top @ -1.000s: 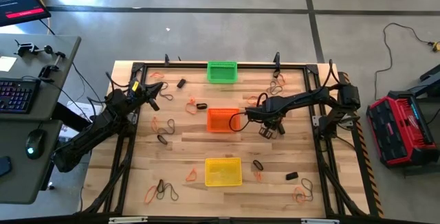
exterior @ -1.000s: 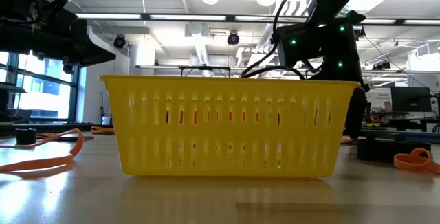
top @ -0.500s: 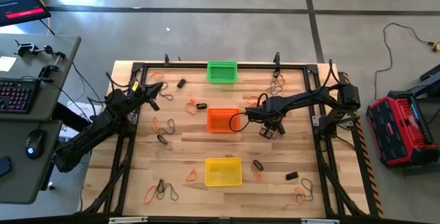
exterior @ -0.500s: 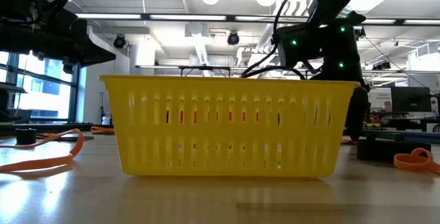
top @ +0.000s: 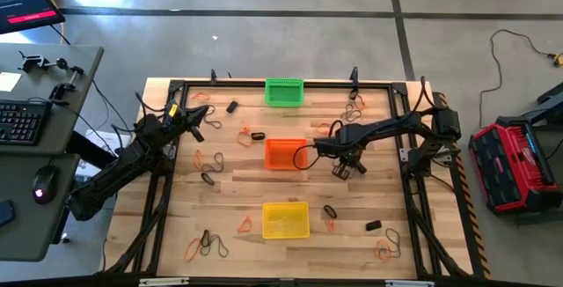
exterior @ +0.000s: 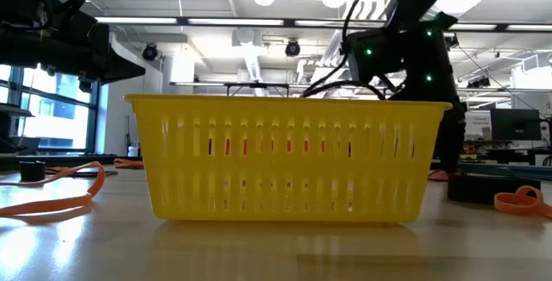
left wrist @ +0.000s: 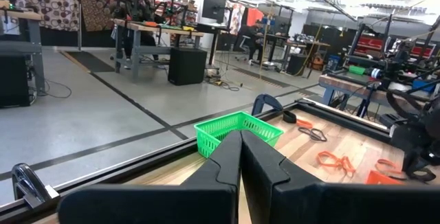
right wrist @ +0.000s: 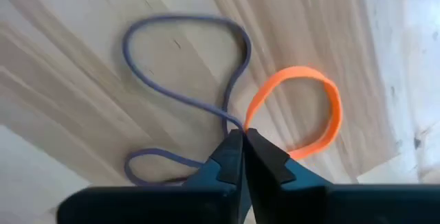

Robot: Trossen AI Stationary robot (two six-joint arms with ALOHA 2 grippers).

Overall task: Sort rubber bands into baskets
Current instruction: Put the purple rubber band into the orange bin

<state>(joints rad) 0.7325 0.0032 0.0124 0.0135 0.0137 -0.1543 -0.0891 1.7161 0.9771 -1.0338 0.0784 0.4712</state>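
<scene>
The right gripper (right wrist: pixel 242 136) has its jaws pressed together, pinching where a thin dark band (right wrist: pixel 180 66) and an orange band (right wrist: pixel 302 110) overlap on the table. Risk: both bands lift together, or both slip free. Each loop extends ahead of the jaw tips. The left gripper (left wrist: pixel 240 157), closed, waits apart.
</scene>
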